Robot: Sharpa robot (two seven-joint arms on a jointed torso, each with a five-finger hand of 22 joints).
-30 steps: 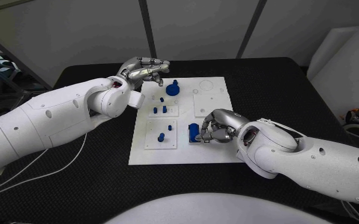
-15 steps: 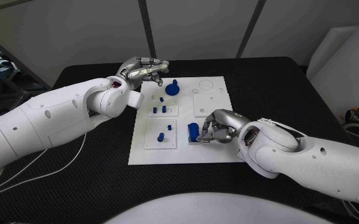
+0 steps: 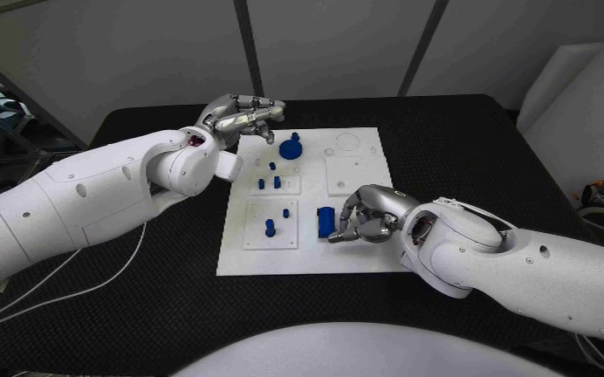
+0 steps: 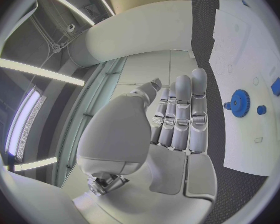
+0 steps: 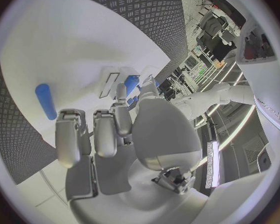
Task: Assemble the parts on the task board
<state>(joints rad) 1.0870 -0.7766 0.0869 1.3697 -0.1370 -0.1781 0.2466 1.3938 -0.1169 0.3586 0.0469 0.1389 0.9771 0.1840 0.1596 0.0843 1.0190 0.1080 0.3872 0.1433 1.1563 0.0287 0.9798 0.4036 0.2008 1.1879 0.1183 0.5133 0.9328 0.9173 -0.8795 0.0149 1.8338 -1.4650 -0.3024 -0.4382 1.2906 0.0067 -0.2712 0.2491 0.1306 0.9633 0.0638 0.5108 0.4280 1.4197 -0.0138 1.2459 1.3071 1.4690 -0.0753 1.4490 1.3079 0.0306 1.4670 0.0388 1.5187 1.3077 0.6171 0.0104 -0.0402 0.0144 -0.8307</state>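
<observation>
Head view: left hand (image 3: 242, 117), fingers extended and holding nothing, beside the blue gear (image 3: 291, 148); right hand (image 3: 364, 213), fingers curled and holding nothing, beside a blue cylinder (image 3: 326, 221) on the task board (image 3: 365, 146). No legible writing.

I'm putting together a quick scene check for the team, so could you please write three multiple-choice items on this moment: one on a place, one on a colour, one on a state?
1. Where does the blue gear sit on the task board?
A. At its far end, near the left hand
B. At its near edge
C. Off the board, on the table

2. What colour is the table?
A. White
B. Black
C. Blue

3. What is the left hand doing?
A. Gripping the gear
B. Holding a blue cylinder
C. Holding nothing

Answers:
1. A: the head view shows the gear at the board's far end, just beside the left hand.
2. B: a dark textured top surrounds the white board.
3. C: the left wrist view shows the fingers extended and bare, with the gear lying apart on the board.
</observation>
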